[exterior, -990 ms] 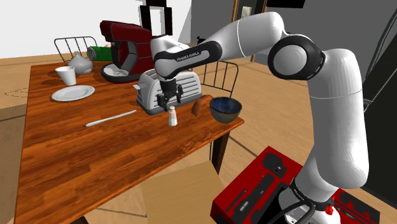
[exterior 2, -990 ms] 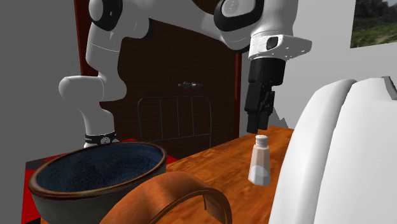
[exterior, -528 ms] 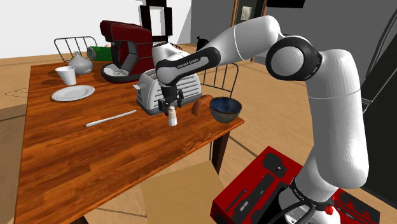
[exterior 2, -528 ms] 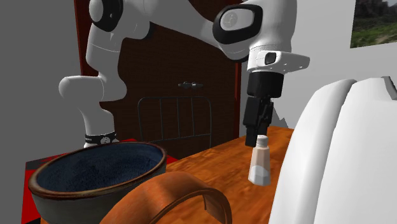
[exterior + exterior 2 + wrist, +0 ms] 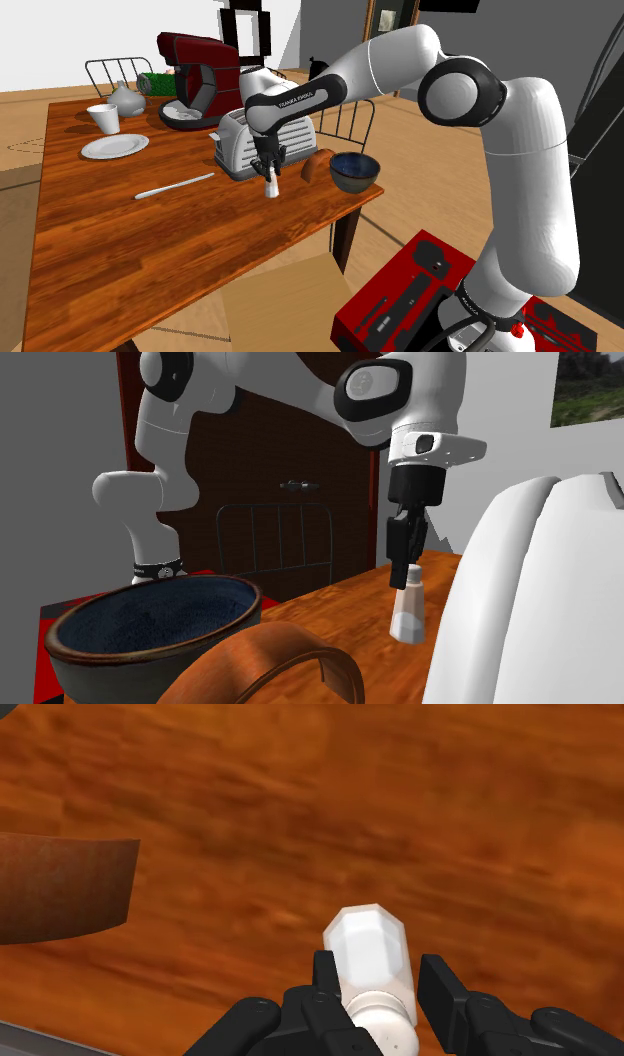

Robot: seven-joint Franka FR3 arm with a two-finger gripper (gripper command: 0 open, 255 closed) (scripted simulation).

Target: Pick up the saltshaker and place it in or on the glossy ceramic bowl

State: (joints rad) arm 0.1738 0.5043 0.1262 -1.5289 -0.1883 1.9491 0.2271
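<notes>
The saltshaker (image 5: pixel 272 186) is a small pale shaker with a tan cap, standing on the wooden table (image 5: pixel 150 250) in front of a white toaster (image 5: pixel 240 140). My black gripper (image 5: pixel 270 172) reaches down from above and is shut on the shaker's top. In the second exterior view the gripper (image 5: pixel 405 567) covers the cap and the saltshaker (image 5: pixel 407 614) leans slightly. In the wrist view the saltshaker (image 5: pixel 368 949) sits clasped between the fingers (image 5: pixel 326 976) of the gripper (image 5: pixel 385 994). The dark blue bowl (image 5: pixel 355 170) with a brown rim (image 5: pixel 60 642) stands near the table corner, to the shaker's right in the shoulder view.
A brown curved piece (image 5: pixel 318 163) lies between shaker and bowl. A red stand mixer (image 5: pixel 195 80), white plate (image 5: pixel 114 146), cup (image 5: pixel 103 118) and knife (image 5: pixel 175 186) occupy the table's far side. A wire chair (image 5: pixel 345 120) stands behind the bowl. The toaster (image 5: pixel 530 602) is close beside the shaker.
The gripper came down over the saltshaker's top and its fingers went from open to shut on it. The shaker now leans a little.
</notes>
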